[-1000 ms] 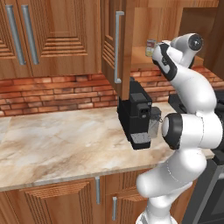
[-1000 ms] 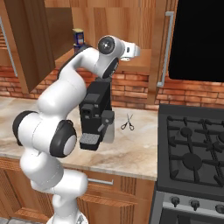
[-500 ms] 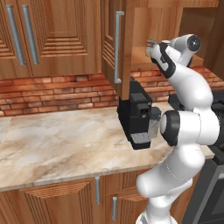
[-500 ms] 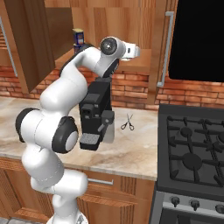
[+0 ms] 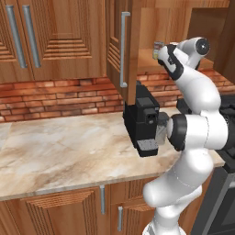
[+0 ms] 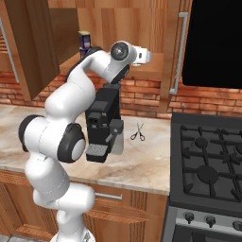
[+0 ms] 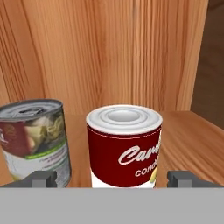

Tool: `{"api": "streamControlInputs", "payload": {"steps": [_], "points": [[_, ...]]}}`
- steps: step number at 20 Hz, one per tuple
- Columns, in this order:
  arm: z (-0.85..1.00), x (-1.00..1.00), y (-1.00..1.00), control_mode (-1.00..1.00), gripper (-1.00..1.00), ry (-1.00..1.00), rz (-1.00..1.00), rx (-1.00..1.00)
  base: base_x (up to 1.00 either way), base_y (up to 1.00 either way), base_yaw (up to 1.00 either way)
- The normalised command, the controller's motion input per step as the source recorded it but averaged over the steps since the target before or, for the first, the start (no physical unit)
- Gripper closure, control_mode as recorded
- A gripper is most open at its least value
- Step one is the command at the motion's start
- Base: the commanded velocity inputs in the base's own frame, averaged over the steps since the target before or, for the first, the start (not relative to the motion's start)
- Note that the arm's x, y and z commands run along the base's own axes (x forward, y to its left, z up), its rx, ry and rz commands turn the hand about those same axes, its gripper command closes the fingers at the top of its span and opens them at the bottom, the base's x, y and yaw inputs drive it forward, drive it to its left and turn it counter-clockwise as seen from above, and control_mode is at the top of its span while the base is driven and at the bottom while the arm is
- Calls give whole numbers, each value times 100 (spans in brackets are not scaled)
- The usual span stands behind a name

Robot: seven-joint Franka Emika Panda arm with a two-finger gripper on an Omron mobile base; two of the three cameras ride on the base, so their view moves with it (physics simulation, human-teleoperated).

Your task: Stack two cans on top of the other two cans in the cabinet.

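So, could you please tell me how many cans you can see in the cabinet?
3: the red-and-white can centred ahead of the open jaws, the pale green can just left of it, and the blue-and-yellow can showing above the arm. A fourth may be hidden.

wall: red brick [image 5: 55, 96] | counter: marble [image 5: 59, 151] (pale, veined) | stove: black [image 6: 208, 160]

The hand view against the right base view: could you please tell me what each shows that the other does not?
Hand view alone: a red-and-white can between the open gripper fingertips, and a pale green can beside it. Right base view alone: a blue-and-yellow can, the coffee machine, scissors and stove. Both: the cabinet interior.
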Motion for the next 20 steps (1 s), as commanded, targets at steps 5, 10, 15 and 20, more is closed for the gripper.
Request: {"api": "streamControlInputs", "payload": {"steps": [5,10,15,20], "points": [[0,10,-2,-100,-100,0,1,0,0,0,0],[0,3,-5,-100,-100,0,0,0,0,0,0],[0,1,-1,-100,-100,0,0,0,0,0,0],[0,7,0,-100,-100,-1,0,0,0,0,0]]}}
